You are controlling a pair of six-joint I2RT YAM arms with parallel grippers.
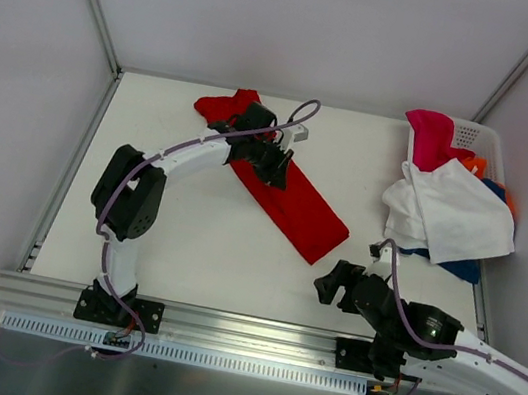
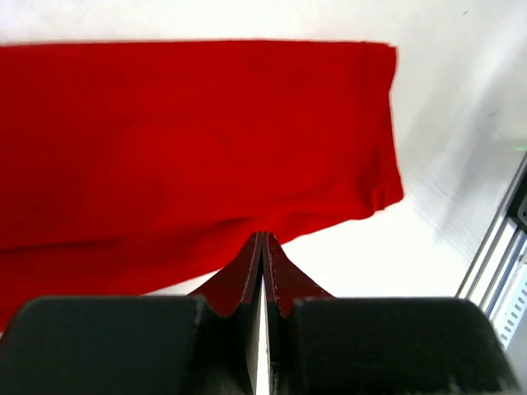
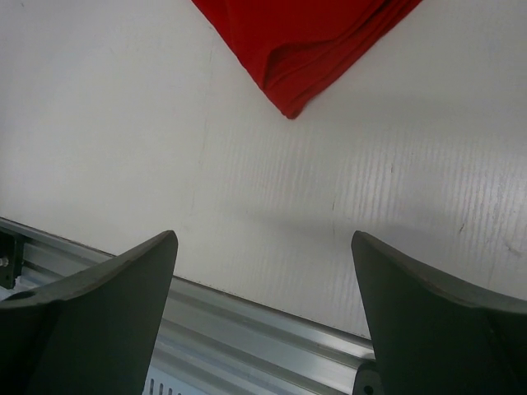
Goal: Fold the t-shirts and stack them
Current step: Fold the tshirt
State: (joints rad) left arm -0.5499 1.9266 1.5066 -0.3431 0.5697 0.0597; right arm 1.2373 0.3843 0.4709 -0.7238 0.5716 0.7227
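top view: the red shirt lies as a long folded strip from the far edge's middle toward the centre of the table, with the left gripper above it. a white shirt and a pink shirt drape the basket at the far right corner. left wrist: its jaws are shut and empty above red cloth. right wrist: the right gripper is spread apart by the near edge.

The left arm is stretched forward, and the left gripper is shut and empty above the red shirt. The right arm lies low near its base, and the right gripper is spread wide.
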